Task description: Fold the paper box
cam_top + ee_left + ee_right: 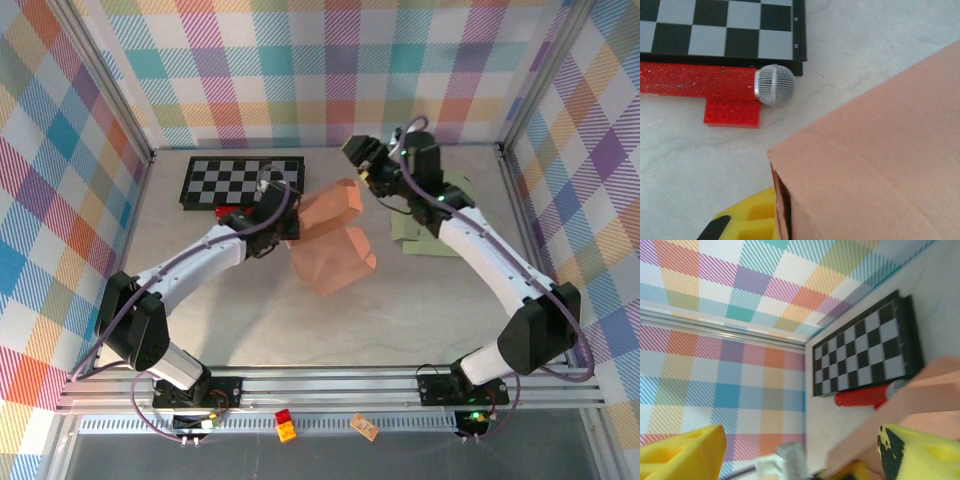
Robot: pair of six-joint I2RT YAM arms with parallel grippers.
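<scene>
The box (330,240) is held up over mid-table (250,320), its upper part leaning toward the far wall. Behind it and to the left, the chessboard (240,180) lies flat near the back wall. The microphone (720,82) lies just beside the board's near edge with its head toward the box. A brick (732,112) sits right against the microphone's near side. Right of the box, sheets (425,235) lie under the right arm. The left gripper (283,225) is at the box's left side, the right gripper (360,158) at its far right corner. Below the rail in front of the arm bases sit a block (286,425) and, to its right, a scrap (364,428).
</scene>
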